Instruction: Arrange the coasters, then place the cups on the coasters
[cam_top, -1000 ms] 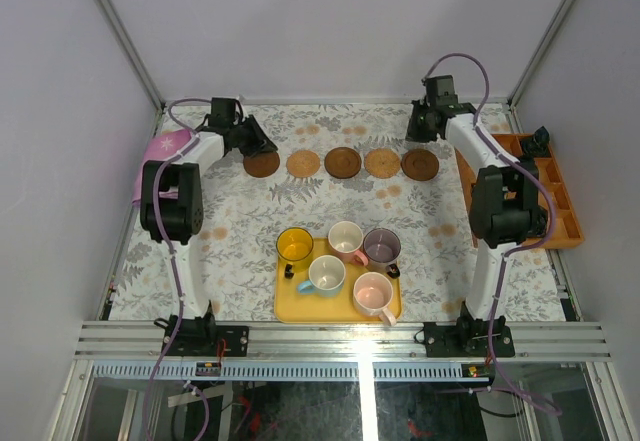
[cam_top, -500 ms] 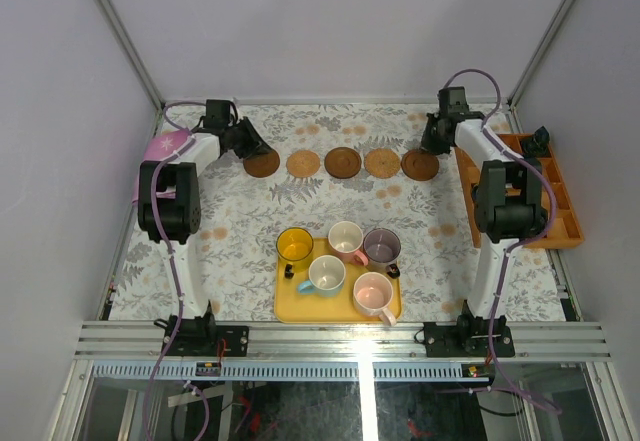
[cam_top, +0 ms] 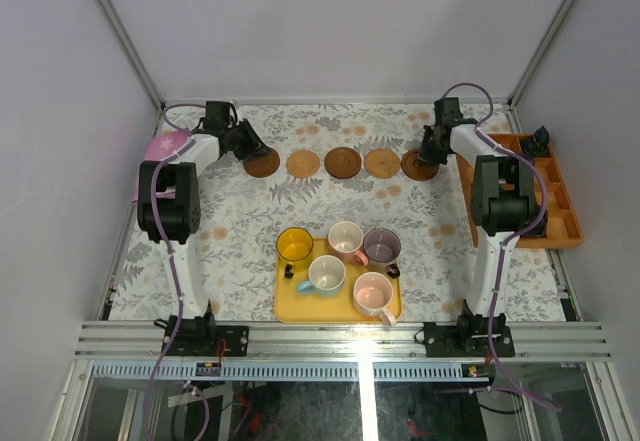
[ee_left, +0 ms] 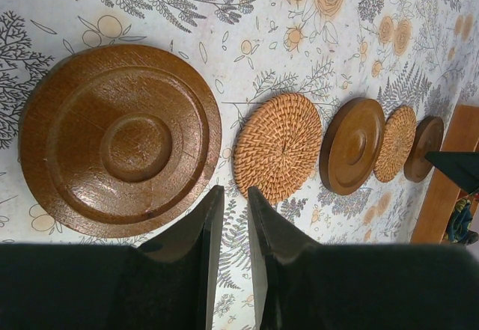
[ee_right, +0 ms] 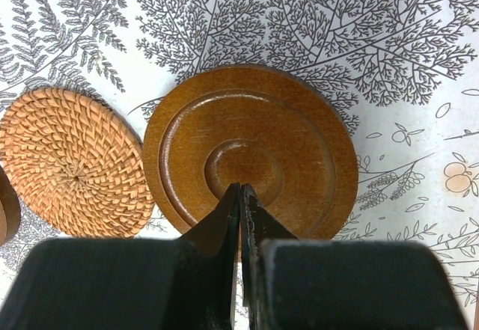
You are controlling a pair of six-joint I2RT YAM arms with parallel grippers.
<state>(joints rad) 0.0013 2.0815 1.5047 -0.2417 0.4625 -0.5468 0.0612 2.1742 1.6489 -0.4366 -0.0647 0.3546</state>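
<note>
Your five coasters lie in one straight row along the 12 o'clock side of the table. Dark and woven ones alternate, close together with the right-end two touching, but each has room for a cup. The cups all stand crowded on the yellow tray at 6 o'clock, and none is on a coaster yet.

Your left pincer hangs low at the 10 o'clock end. Its tips sit over the far edge of the left-end coaster, just where that disc nears its woven neighbour. The jaws stand a narrow slit apart with nothing between them.

Your right pincer is closed tight and empty, its tips aimed at the centre dimple of the right-end coaster at 2 o'clock. Closed tips suit nudging or pinning a flat disc rather than lifting it. Whether they actually touch the wood, I cannot tell from this angle.

The row looks settled to me, so you seem to be at the end of arranging. Next, both arms would need to come back toward 6 o'clock for the cups.
</note>
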